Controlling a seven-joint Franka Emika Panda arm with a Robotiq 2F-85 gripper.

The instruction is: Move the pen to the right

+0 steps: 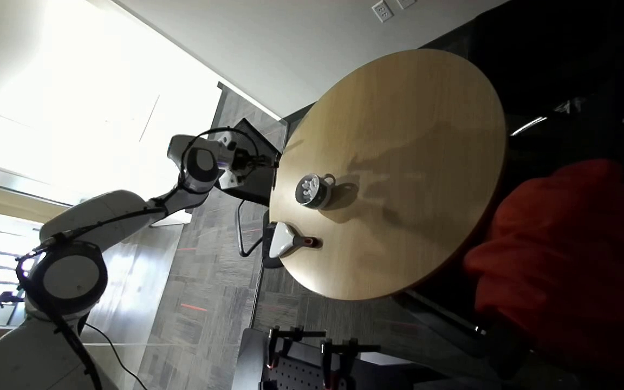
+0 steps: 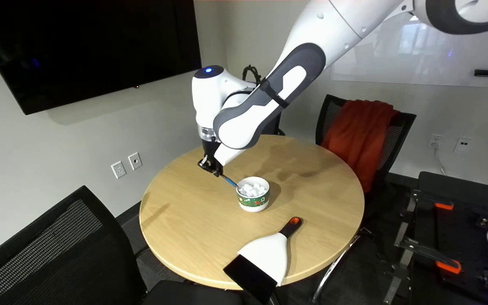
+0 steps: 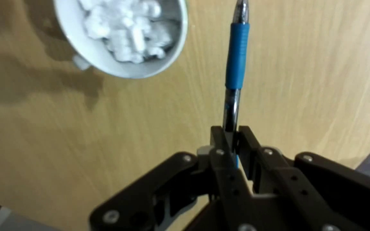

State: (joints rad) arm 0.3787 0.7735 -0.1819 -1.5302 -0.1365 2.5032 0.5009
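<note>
While aloft, pen near patterned mug.

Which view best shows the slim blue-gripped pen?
The wrist view: the pen is large, its grip distinct. In an exterior view the pen is a small blue streak; in an exterior view, at the black gripper, I cannot make it out.
</note>
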